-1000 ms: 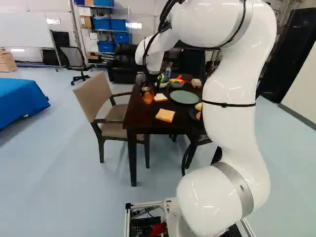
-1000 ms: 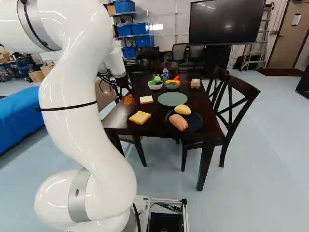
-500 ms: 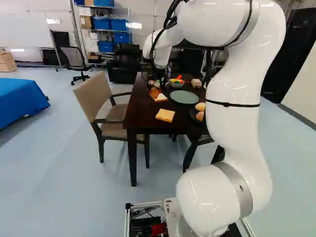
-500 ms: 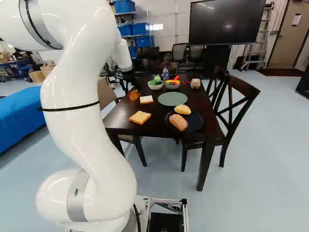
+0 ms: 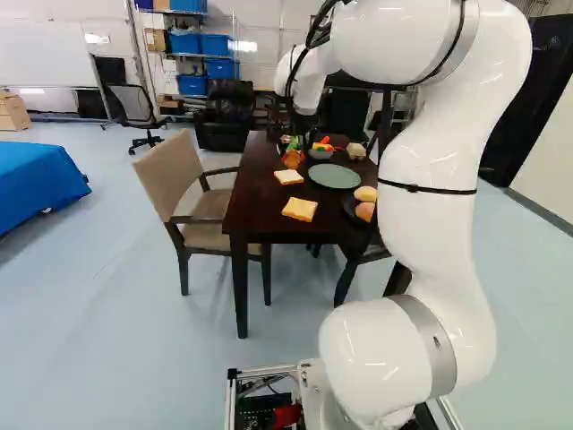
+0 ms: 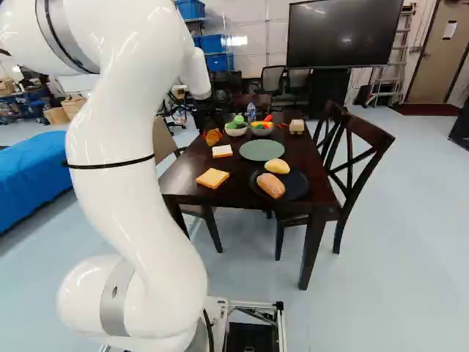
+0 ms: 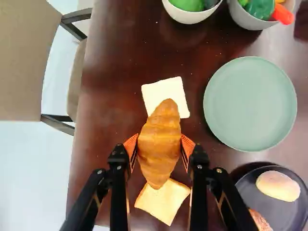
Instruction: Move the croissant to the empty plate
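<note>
The black gripper (image 6: pixel 212 129) holds the croissant (image 7: pixel 159 144) between its two fingers, one orange pad pressed to each side. The croissant is clear of the wooden table (image 6: pixel 245 196), held above it, near the table's left edge as the right base view shows.

Directions taken from the croissant in the wrist view, twelve o'clock being straight ahead of the gripper (image 7: pixel 159 148): one white bread slice (image 7: pixel 163 91) at twelve, partly covered by the croissant; one toasted bread slice (image 7: pixel 166 204) at six, also partly covered. The green plate (image 7: pixel 250 103) lies at two o'clock, nothing on it, well apart from the croissant. The dark plate (image 7: pixel 240 186) lies at four, bearing a pale bun (image 7: pixel 278 186) and a brown roll (image 6: pixel 271 185). A bowl of green vegetables (image 7: pixel 188 17) stands just past twelve; beside it, at one, a bowl of mixed vegetables (image 7: pixel 255 22). An armchair (image 7: pixel 29 57) stands beside the table at ten
</note>
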Controlling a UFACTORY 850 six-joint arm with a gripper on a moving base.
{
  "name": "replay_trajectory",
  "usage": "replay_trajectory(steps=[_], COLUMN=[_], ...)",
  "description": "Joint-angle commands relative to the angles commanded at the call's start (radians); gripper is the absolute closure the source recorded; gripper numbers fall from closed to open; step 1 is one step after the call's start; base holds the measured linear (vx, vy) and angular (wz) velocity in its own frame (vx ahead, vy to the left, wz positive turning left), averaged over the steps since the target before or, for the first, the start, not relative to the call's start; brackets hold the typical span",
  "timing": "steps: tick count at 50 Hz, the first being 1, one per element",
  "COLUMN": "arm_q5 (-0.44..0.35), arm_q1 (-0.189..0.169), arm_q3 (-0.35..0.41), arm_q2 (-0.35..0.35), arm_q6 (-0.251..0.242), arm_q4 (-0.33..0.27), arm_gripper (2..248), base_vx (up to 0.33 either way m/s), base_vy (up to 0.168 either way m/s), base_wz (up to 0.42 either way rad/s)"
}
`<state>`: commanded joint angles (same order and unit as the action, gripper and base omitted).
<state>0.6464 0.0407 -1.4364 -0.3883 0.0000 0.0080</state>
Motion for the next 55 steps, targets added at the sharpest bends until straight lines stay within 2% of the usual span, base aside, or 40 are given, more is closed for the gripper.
replay_trajectory(steps=[8, 55], arm_q5=[0.001, 0.025], arm_q1=[-0.024, -0.159], arm_q3=[-0.02, -0.159], arm_q2=[0.002, -0.105], arm_q6=[0.0, 0.0], arm_q4=[-0.009, -0.042], arm_gripper=[117, 117], base_vx=[0.0, 0.0], base_vy=[0.0, 0.0], base_wz=[0.0, 0.0])
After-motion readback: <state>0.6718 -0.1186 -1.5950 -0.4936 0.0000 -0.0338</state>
